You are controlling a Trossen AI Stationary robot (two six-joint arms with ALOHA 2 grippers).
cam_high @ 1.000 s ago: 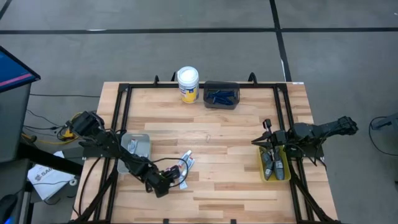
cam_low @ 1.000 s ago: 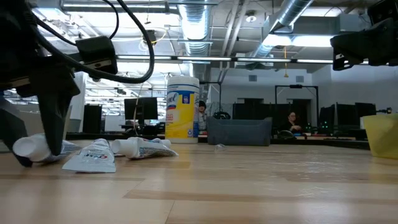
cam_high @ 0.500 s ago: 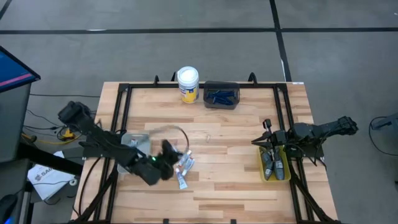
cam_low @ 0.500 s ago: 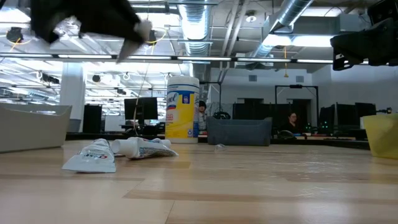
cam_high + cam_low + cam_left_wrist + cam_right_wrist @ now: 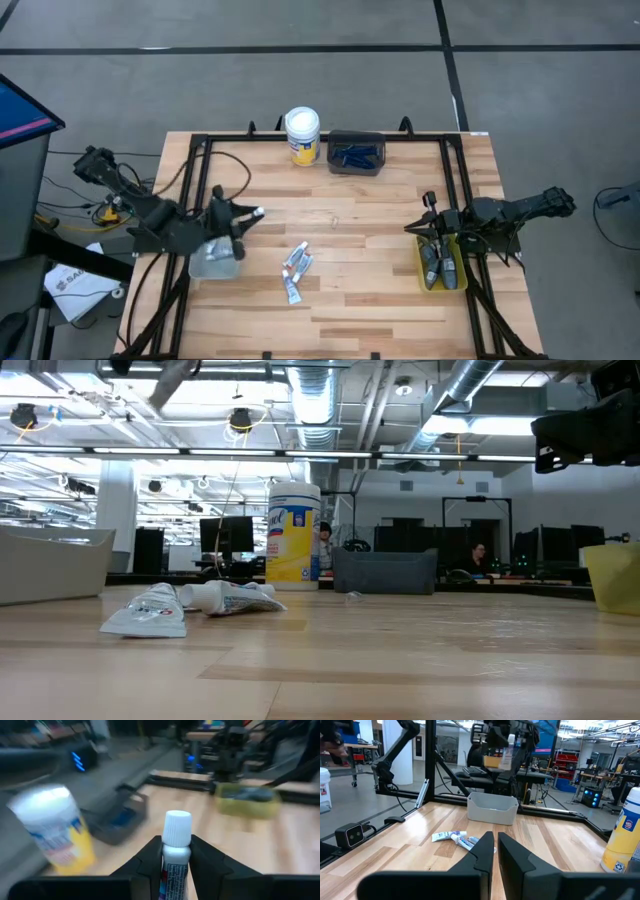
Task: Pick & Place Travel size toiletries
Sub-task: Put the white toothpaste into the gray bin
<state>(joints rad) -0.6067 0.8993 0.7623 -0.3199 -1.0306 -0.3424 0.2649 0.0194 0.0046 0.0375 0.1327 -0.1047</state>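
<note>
The left gripper (image 5: pixel 243 216) is pinched on a small white-capped tube (image 5: pixel 176 851), the fingers pressed against its two sides just below the cap. The tube's long axis runs roughly upright, across the fingers, cap end (image 5: pixel 259 212) pointing up. In the high view the gripper is raised above the clear tray (image 5: pixel 215 262), directly over its far end. The tray therefore lies below the held tube and slightly toward the table's near edge.

Judgement: the coming move depends on lowering the tube into this tray, so the lower end must clear the tray's inner wall.

Three more loose tubes (image 5: pixel 295 267) lie flat on the wood to the right of the clear tray, well apart from it and nearer the left arm than the right.

The right gripper (image 5: pixel 431 226) waits over the yellow tray (image 5: pixel 421 271), far from the clear tray, its fingers nearly together and holding nothing.
</note>
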